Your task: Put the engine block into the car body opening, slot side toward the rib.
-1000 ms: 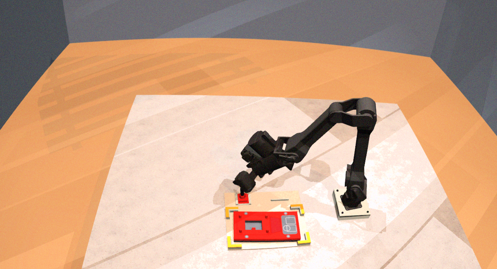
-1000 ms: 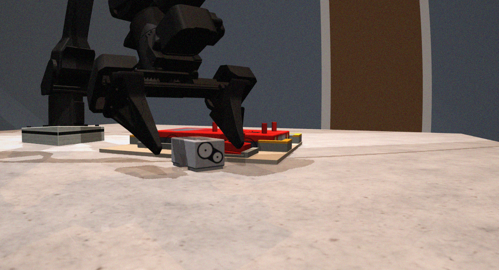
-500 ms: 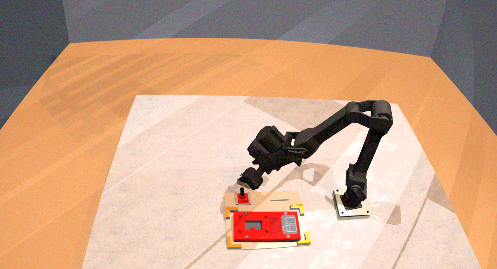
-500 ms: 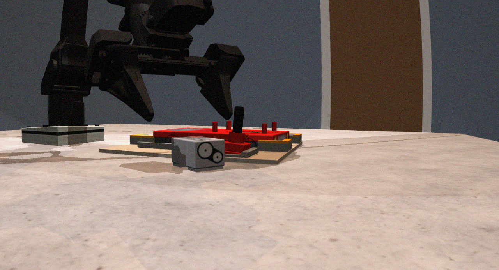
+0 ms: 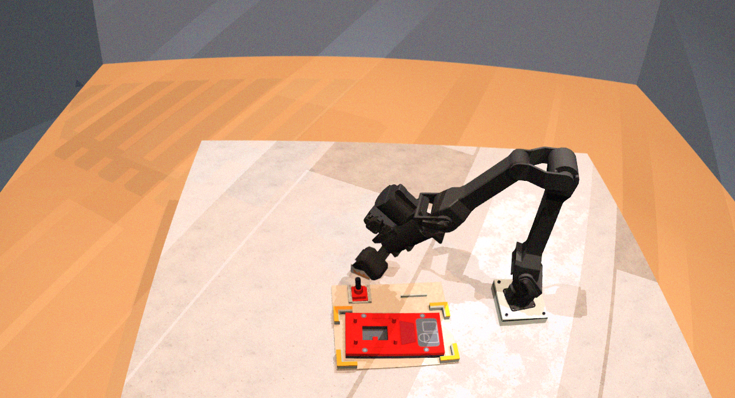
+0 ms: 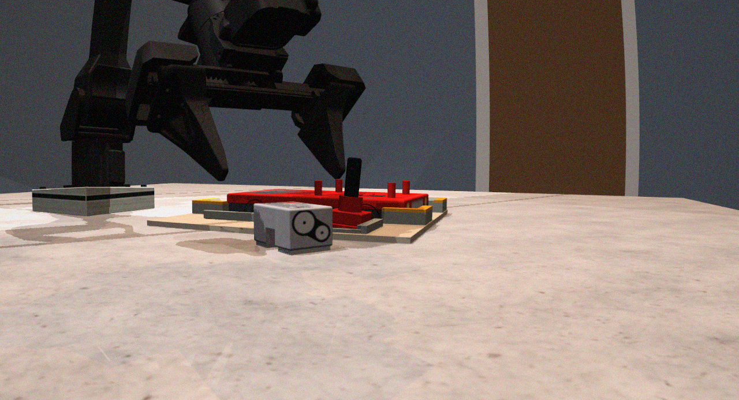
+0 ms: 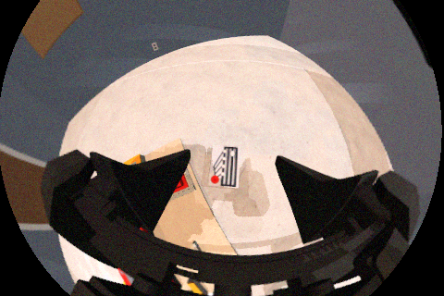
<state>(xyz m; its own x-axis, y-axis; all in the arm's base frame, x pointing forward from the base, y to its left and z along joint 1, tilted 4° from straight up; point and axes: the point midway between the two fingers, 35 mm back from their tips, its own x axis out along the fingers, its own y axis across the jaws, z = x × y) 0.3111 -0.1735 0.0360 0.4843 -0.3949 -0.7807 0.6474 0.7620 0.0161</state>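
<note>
The light grey engine block stands level on the table beside the board, striped top and red dot up, with a notch low on one side. In the top view the arm's end hides it. My gripper is wide open and empty, its fingertips above the block without touching it. The red car body lies flat on the board. Its rectangular opening is empty, with a small red rib at its near edge.
A red part with an upright black post stands on the board's corner close to the block. Yellow-topped corner stops surround the car body, which carries several red pegs. A thin grey bar lies on the board.
</note>
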